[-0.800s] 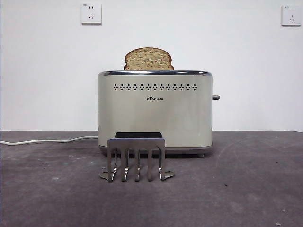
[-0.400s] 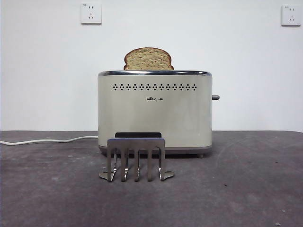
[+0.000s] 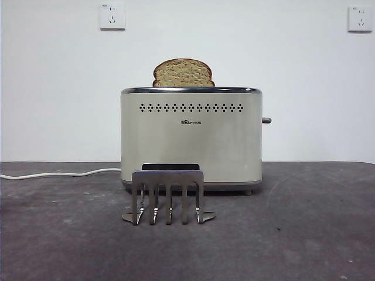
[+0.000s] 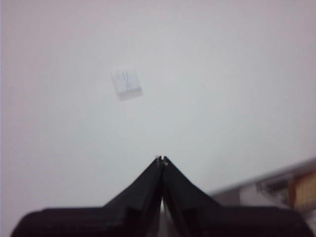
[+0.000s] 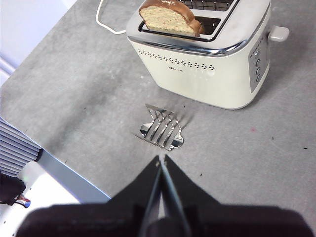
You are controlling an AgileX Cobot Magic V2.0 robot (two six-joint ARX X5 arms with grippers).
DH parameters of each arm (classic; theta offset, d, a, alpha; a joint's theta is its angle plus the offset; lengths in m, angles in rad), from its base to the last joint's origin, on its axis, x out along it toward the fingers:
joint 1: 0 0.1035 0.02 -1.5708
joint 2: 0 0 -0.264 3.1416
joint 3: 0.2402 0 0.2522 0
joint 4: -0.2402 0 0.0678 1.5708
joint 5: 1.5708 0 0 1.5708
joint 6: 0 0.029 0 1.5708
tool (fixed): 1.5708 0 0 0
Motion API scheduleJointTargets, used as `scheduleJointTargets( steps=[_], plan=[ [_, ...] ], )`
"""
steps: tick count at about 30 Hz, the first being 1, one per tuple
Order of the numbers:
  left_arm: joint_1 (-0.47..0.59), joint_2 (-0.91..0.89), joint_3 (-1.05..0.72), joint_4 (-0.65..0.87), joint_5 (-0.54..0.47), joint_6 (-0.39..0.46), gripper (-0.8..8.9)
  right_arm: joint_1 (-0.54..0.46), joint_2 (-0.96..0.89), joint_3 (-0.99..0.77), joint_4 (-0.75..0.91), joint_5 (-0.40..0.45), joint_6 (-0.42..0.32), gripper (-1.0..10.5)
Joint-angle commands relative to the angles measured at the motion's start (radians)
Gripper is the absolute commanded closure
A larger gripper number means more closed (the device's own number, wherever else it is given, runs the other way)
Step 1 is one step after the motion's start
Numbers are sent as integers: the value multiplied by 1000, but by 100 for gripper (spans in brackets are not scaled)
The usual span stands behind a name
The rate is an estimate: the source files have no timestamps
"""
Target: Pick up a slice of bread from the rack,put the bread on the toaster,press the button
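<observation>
Your right gripper (image 5: 161,159), jaws closed and empty, hangs above the rack (image 5: 162,127). Toaster (image 5: 207,64) lever (image 5: 278,33) lies beyond, nearer it than your left gripper (image 4: 161,159), also closed

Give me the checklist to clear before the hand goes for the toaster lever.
1. Slice of bread stands in the toaster slot: ok.
2. Rack holds no bread: ok.
3. Lever reachable, nothing near it: ok.
4. Lever already pressed: no.
5. Right hand shut and holding nothing, above the table near the rack: ok.
6. Left hand shut, pointed at the wall, away from the toaster: ok.
</observation>
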Motion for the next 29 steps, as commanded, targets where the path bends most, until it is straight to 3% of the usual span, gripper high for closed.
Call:
scheduleJointTargets(
  steps=[1, 14, 23, 29],
  plan=[
    [4, -74, -164, 53, -23, -2, 817, 1, -2, -11, 3, 3, -8, 946],
    [4, -295, -569, 72, -97, -78, 817, 1, -2, -11, 3, 3, -8, 946],
    [4, -296, -642, 55, -101, -97, 817, 1, -3, -11, 3, 5, -8, 946],
    [4, -296, -646, -48, -100, -101, 817, 1, -3, -11, 3, 5, -8, 946]
  ],
)
